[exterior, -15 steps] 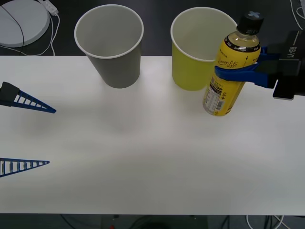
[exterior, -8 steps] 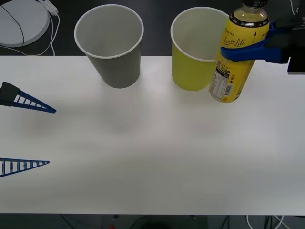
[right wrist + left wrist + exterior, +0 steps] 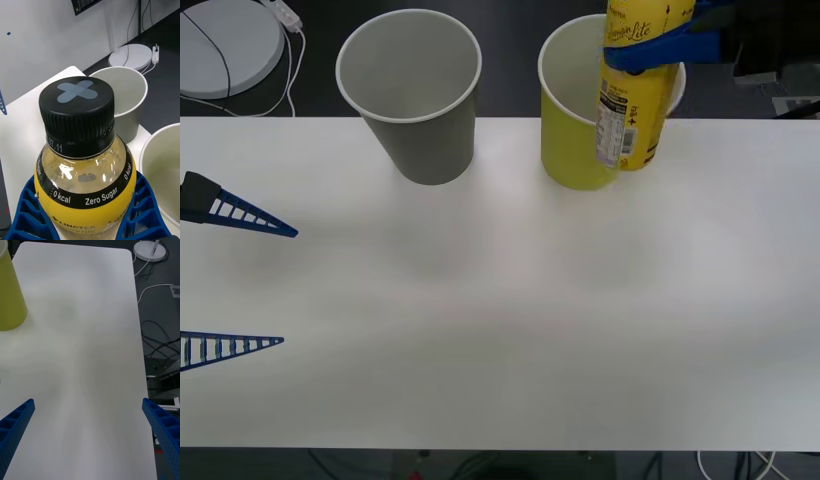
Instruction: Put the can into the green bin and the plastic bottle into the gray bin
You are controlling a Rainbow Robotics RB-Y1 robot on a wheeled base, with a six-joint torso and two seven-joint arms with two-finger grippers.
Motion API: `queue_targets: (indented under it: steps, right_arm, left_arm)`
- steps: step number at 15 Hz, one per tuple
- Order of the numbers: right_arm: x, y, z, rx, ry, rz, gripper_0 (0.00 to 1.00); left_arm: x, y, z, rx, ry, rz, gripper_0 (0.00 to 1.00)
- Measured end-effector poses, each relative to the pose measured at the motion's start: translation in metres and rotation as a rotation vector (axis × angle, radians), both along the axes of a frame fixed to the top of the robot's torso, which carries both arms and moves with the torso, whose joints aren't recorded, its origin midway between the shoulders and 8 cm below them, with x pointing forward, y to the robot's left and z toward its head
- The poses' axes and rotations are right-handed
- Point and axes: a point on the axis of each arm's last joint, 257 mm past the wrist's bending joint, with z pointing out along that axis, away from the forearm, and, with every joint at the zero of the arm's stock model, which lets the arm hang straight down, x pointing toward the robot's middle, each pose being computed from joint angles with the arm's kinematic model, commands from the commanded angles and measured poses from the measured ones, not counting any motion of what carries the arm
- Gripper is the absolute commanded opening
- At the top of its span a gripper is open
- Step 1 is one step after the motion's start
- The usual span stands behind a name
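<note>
Right pincer (image 3: 658,48) pinching bottle (image 3: 632,100) at upper body, lifted beside green bin (image 3: 580,140). I judge it full, heavy, slick. Left pincer (image 3: 235,280) spread, idle.

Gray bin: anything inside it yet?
No. In the front view the gray bin shows only its bare white inside; the right claw holds the plastic bottle aloft.

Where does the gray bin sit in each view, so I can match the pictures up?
Front view: the gray bin stands upright at the table's far edge, left of the green bin.
Right wrist view: gray bin behind the plastic bottle.
Left wrist view: not in it.
Shared landmark: the green bin.
</note>
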Motion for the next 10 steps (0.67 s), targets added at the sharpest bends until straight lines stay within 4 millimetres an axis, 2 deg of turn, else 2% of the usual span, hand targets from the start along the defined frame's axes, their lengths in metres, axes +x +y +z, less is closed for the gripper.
queue_targets:
  steps: [10]
  right_arm:
    - [0.05, 0.058, 0.031, -0.013, 0.011, 0.04, 0.0]
  left_arm:
    - [0.0, 0.0, 0.0, 0.0, 0.0, 0.0, 1.0]
